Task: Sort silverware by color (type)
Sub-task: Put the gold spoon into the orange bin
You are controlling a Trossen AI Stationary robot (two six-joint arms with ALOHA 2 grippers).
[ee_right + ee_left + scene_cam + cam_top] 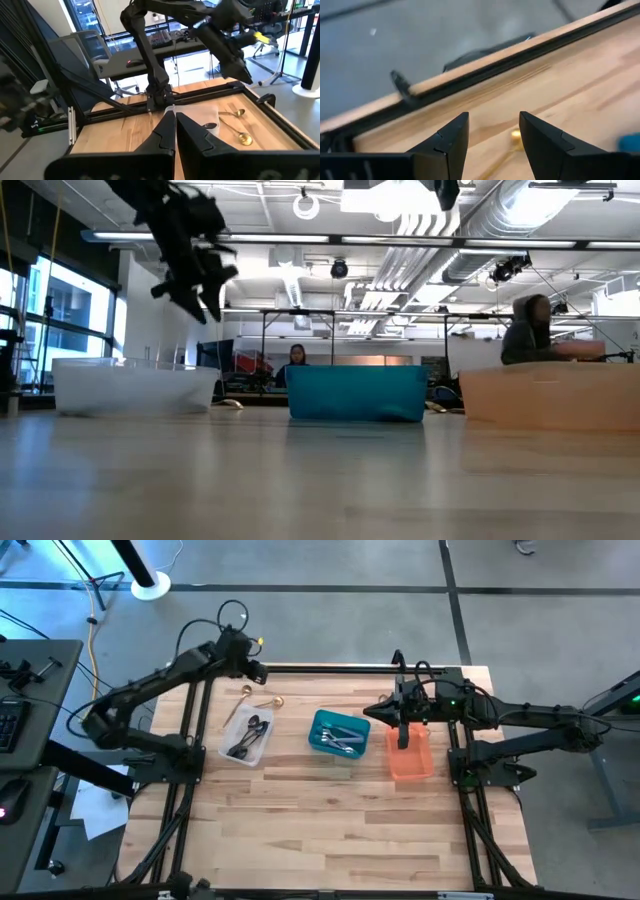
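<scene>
Silverware sorted three ways: dark pieces in clear bin, silver pieces in teal bin, gold spoons loose on surface. Left tool spread above far edge, empty; right tool pressed together over orange bin.

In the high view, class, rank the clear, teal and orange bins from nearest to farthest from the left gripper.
From the left gripper, at the table's far left corner:
1. Clear bin, on the left.
2. Teal bin, in the middle.
3. Orange bin, on the right, under the right gripper.
</scene>
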